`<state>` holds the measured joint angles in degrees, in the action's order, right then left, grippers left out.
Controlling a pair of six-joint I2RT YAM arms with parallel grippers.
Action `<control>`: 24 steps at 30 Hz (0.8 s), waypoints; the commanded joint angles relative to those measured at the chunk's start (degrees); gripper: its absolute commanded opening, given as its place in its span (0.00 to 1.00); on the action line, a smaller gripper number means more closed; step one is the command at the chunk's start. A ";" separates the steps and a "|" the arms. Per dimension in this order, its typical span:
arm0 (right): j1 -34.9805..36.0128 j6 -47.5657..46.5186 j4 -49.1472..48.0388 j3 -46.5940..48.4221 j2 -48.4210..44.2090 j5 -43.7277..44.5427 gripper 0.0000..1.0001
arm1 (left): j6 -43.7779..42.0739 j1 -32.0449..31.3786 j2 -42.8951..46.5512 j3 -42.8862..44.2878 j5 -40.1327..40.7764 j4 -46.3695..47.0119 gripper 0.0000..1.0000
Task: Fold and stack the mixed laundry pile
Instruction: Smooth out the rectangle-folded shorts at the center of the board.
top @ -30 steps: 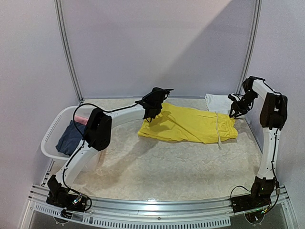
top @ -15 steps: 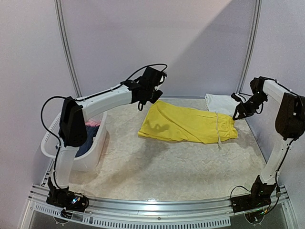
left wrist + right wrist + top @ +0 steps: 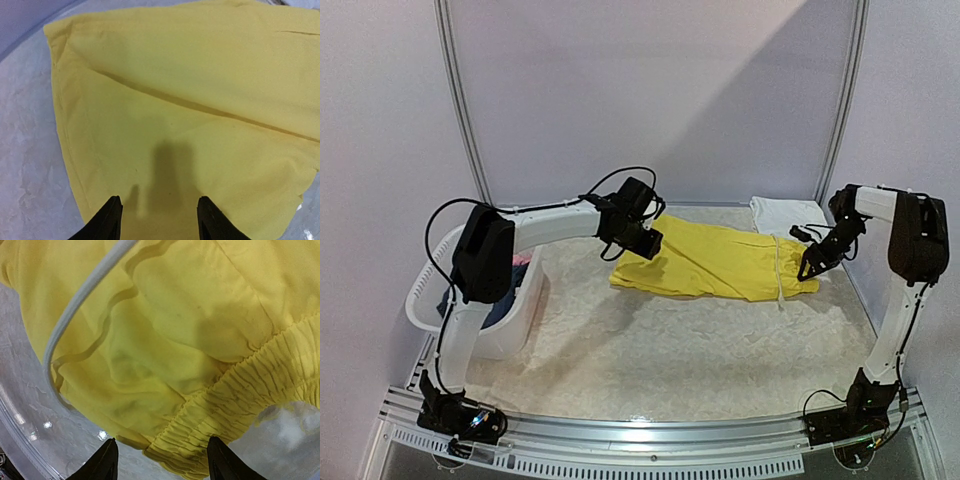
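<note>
Bright yellow shorts (image 3: pixel 720 262) lie spread flat at the table's middle back, waistband to the right. My left gripper (image 3: pixel 638 246) hangs low over their left leg end; in the left wrist view it (image 3: pixel 159 206) stands open above smooth yellow cloth (image 3: pixel 190 100), gripping nothing. My right gripper (image 3: pixel 810 268) is at the waistband end; in the right wrist view it (image 3: pixel 162 454) is open, straddling the gathered elastic waistband (image 3: pixel 240 390), beside the white drawstring (image 3: pixel 80 300). A white T-shirt (image 3: pixel 785 213) lies folded at the back right. A pink piece (image 3: pixel 523 259) and a dark navy piece (image 3: pixel 510 303) sit in the basket.
The white slotted basket (image 3: pixel 425 290) stands at the left table edge, partly behind my left arm. Wall panels close the back and both sides. The crinkled table surface (image 3: pixel 670 350) stretches in front of the shorts.
My left gripper has dropped from above the back down onto the shorts' left end. My right gripper has moved toward the front from the T-shirt to the waistband corner.
</note>
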<state>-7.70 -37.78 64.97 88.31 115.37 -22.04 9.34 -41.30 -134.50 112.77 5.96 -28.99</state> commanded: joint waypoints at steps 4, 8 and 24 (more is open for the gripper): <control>1.08 0.13 0.12 -2.20 4.11 1.76 0.57 | 5.26 2.49 -1.27 -1.94 -5.22 -0.07 0.52; 4.99 -0.98 1.83 -8.85 2.05 3.52 0.52 | 3.65 2.43 3.92 -6.38 -2.89 -0.07 0.52; 8.33 -0.23 21.05 0.14 -8.66 -0.03 0.58 | 1.41 -0.53 17.65 -22.09 0.04 1.38 0.54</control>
<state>4.60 -37.74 76.05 81.78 110.72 -20.49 11.60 -39.77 -117.58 92.86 7.05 -28.14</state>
